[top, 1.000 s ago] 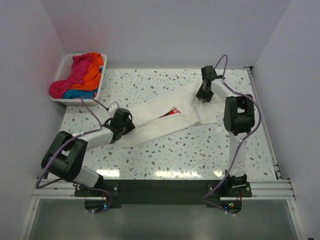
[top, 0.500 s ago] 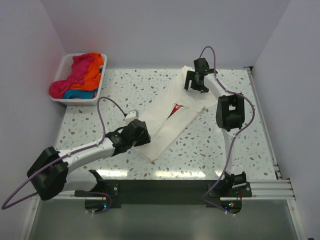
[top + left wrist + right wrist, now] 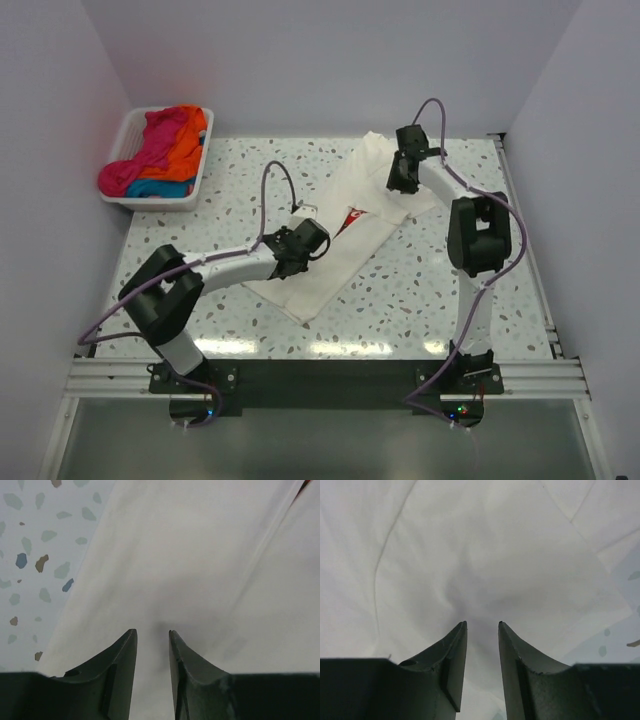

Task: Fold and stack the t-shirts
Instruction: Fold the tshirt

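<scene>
The cream-white t-shirt (image 3: 335, 250) lies flat as a long diagonal strip on the speckled table, with a bit of its red logo (image 3: 350, 219) showing at a fold. My left gripper (image 3: 312, 236) is over the shirt's near end. In the left wrist view the gripper (image 3: 151, 632) has its jaws slightly apart on plain cream cloth (image 3: 200, 555), with nothing between them. My right gripper (image 3: 401, 180) is over the shirt's far end. In the right wrist view the gripper (image 3: 482, 624) has its jaws slightly apart over creased white cloth (image 3: 470, 555).
A white slatted basket (image 3: 124, 150) stands at the far left corner, holding crumpled magenta-pink (image 3: 150, 150), orange (image 3: 185, 140) and blue (image 3: 160, 188) t-shirts. Grey walls close in the left, back and right. The table's right edge has a metal rail (image 3: 530, 250).
The shirt has been swung from lying across the table to a steeper diagonal and laid down. My left gripper moved up over the shirt's near end. My right gripper rose slightly.
</scene>
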`<state>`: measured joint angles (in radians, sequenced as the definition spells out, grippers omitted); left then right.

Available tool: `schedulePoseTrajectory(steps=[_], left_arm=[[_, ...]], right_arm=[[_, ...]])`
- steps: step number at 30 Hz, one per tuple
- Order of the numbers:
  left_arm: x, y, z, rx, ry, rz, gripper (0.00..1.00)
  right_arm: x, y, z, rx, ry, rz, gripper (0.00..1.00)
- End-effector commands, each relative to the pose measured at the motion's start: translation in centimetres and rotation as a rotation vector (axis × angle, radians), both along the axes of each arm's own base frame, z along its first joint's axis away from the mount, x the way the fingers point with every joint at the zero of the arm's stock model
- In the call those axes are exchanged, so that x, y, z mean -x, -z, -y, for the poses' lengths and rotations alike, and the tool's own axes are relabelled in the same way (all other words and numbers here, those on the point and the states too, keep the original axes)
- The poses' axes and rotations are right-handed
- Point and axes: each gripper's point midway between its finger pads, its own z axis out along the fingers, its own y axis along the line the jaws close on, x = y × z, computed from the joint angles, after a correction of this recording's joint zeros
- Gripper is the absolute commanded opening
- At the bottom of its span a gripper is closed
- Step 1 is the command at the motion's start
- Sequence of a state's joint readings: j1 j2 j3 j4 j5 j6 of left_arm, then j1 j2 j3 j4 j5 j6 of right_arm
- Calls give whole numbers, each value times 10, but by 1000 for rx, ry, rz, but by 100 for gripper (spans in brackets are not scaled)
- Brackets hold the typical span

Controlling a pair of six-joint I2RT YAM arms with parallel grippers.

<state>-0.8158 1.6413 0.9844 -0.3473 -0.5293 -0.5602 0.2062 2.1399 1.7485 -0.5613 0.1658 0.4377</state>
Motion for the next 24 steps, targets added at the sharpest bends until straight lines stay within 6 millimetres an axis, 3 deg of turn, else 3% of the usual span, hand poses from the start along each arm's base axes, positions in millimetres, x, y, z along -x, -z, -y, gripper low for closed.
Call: schedulePoseTrajectory(steps=[1,4,5,6,8,10,11,13,15,16,18,19,21,22,23,24], left_arm=[[11,10,7,-119,104,-41,36],[31,27,9,-161,136,-83,34],[36,30,11,-158,146,-91,33],[44,34,17,-154,172,-102,33],[56,41,21,-145,199,-132,32],[71,46,34,-128,238,-157,31],[76,47,41,-117,255,-166,31],[93,48,63,-80,305,-186,31],[108,49,83,-53,355,-199,31],[115,49,95,-15,371,-219,33],[123,45,114,67,401,-233,41],[129,40,124,125,425,-251,44],[126,27,138,190,439,-223,49],[118,11,144,213,436,-182,56],[115,3,146,222,436,-162,59],[109,-8,148,240,433,-139,62]], right_arm=[[-9,24,8,8,31,-35,34],[-15,42,18,14,45,-74,34],[-23,39,21,15,45,-62,34],[-24,52,24,24,45,-87,34],[-36,47,29,47,36,-76,34],[-39,60,34,84,28,-108,38],[-50,52,34,94,11,-82,39],[-55,62,37,122,-17,-98,45],[-66,54,38,144,-25,-70,50],[-69,58,38,148,-39,-69,57],[-80,48,37,153,-67,-28,67],[-83,44,35,153,-84,-13,78],[-94,25,31,143,-92,38,88],[-96,18,31,141,-93,45,92],[-103,-6,29,134,-93,95,99],[-105,-19,27,131,-92,117,99]])
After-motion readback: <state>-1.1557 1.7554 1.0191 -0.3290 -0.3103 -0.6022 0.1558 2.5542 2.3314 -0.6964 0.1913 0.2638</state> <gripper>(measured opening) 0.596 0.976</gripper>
